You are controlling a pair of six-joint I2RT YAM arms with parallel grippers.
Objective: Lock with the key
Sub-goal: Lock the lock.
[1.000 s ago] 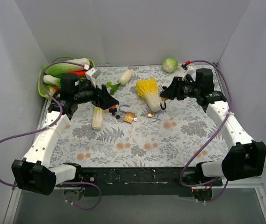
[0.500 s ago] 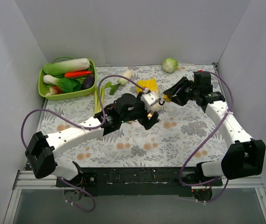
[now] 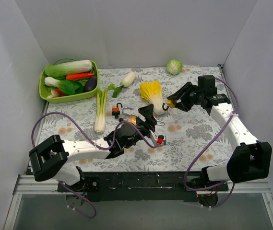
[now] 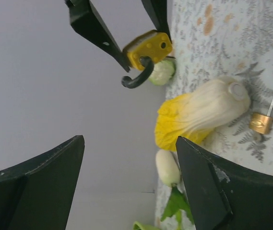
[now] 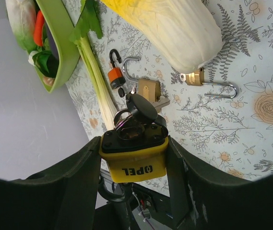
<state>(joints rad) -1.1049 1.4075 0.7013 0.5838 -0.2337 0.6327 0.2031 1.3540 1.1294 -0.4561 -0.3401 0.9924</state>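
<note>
As right gripper (image 5: 132,146) grips yellow padlock (image 5: 135,165), shackle (image 5: 108,190) (black) sits half-hidden.

My top external view looks down from above and behind both arm bases, far enough back to take in the whole desk (image 3: 198,139). My left wrist view is rolled sideways and sits low, looking out between the left jaws toward the back wall. My right wrist view looks steeply down, very close on the yellow padlock (image 5: 135,155) between the right jaws. Both wrist views share the yellow cabbage (image 4: 198,115) and the small brass padlock (image 4: 261,122) lying beyond the jaws.
</note>
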